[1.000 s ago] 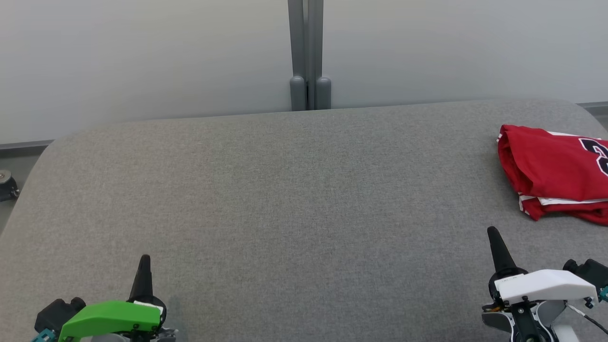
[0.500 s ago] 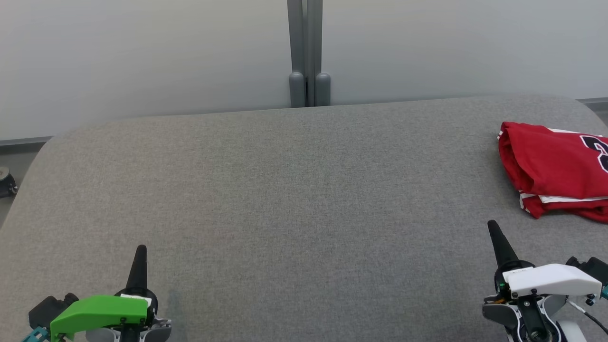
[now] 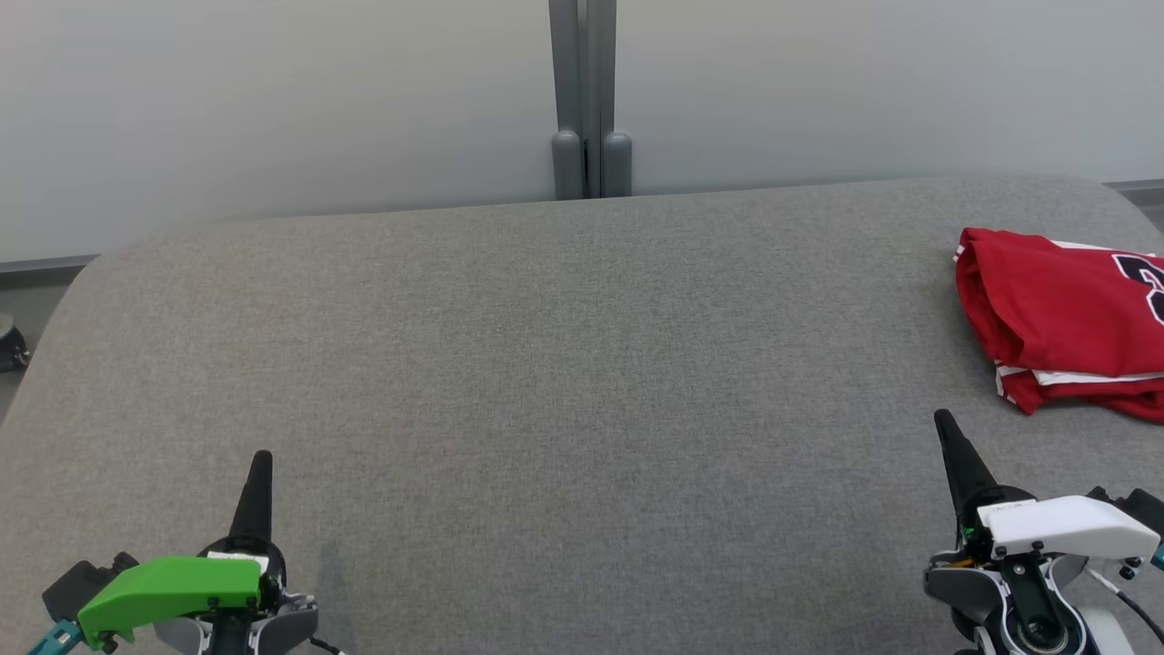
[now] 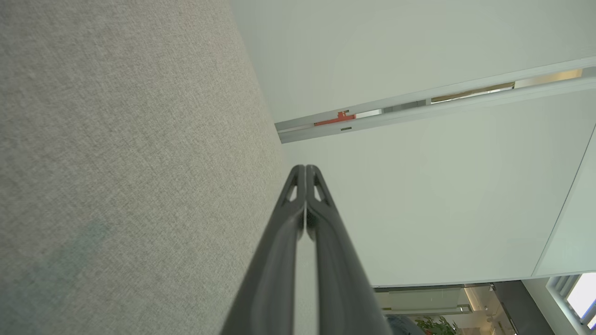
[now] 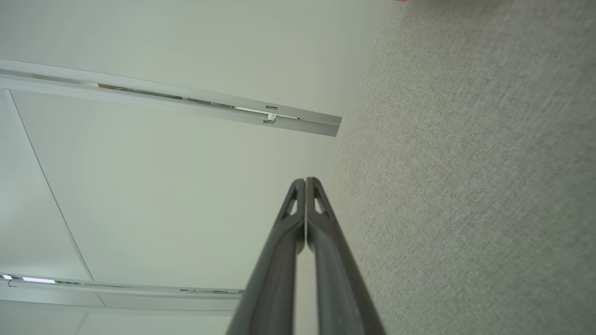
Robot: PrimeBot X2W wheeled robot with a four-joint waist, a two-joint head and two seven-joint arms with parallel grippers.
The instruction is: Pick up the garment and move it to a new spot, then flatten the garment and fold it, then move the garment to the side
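Showing the red garment (image 3: 1059, 314) with white trim, folded into a thick bundle, lying at the far right of the grey padded table (image 3: 564, 364) and cut off by the right edge of the head view. Places the right gripper (image 3: 946, 418) nearest it, low and just short of the bundle, clear of the cloth, with 2 dark fingers pressed together on nothing. Places the left gripper (image 3: 261, 457) well apart at the lower left, likewise pressed together and empty. Looks finished, or close to it, judging by the fold and the spot at the side. Likely risks from here: catching the loose lower hem with the closed right fingertip on any sweep toward the bundle and dragging the fold open; nudging the bundle toward the table's rounded far corner and letting layers slide off.
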